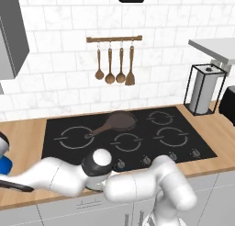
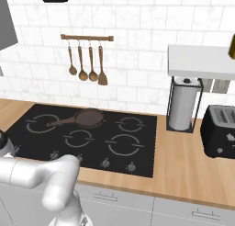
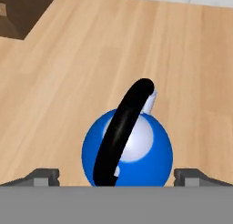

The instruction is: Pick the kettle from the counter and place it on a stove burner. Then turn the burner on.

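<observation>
Two wide-spread fingertips [image 3: 45,176] flank the kettle [image 3: 150,150] close up — base views show the frying pan [image 1: 120,121].

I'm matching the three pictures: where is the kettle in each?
Left base view: kettle, a blue sliver at the left edge, on the counter left of the cooktop.
Right base view: not in it.
Hand view: kettle, lower middle, on the counter.
Shared landmark: the counter.

Base views: behind the arm, left and right, looking forward-down; both share the cooktop [image 1: 128,135] and hanging utensils [image 2: 86,64]. Hand view: close, straight above the kettle [image 3: 127,150].
</observation>
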### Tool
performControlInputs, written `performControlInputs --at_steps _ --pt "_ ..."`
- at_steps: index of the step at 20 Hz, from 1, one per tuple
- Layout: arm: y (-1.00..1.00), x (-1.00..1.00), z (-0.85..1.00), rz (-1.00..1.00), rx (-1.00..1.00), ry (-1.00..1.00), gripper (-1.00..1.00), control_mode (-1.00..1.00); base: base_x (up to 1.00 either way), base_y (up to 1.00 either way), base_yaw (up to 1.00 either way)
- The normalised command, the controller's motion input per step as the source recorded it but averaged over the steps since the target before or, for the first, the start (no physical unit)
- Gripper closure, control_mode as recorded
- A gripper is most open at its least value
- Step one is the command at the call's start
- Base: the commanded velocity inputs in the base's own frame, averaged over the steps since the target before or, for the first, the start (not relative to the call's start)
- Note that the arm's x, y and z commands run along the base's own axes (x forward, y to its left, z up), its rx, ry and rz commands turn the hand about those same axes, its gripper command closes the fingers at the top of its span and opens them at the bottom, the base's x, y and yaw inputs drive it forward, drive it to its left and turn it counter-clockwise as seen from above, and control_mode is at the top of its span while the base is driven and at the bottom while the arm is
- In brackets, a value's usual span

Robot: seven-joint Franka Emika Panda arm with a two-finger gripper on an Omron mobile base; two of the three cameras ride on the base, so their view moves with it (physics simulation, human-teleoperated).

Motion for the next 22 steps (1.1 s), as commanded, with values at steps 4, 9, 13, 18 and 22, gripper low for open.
performControlInputs --at_steps 4,9,13,18,22 --pt "0.23 0.29 -0.27 -0.03 -0.1 0.0 1.0 -1.0 0.0 0.0 0.0" --pt "-0.36 0.01 -0.17 -0.17 -0.11 0.0 1.0 -1.0 0.0 0.0 0.0" --pt "-0.97 0.0 -0.02 -0.25 -0.04 -0.01 1.0 -1.0 0.0 0.0 0.0" --pt "-1.0 0.0 0.0 -0.34 0.0 -0.1 1.0 -1.0 0.0 0.0 0.0" --pt "-1.0 0.1 0.0 -0.39 -0.03 -0.11 1.0 -1.0 0.0 0.0 0.0"
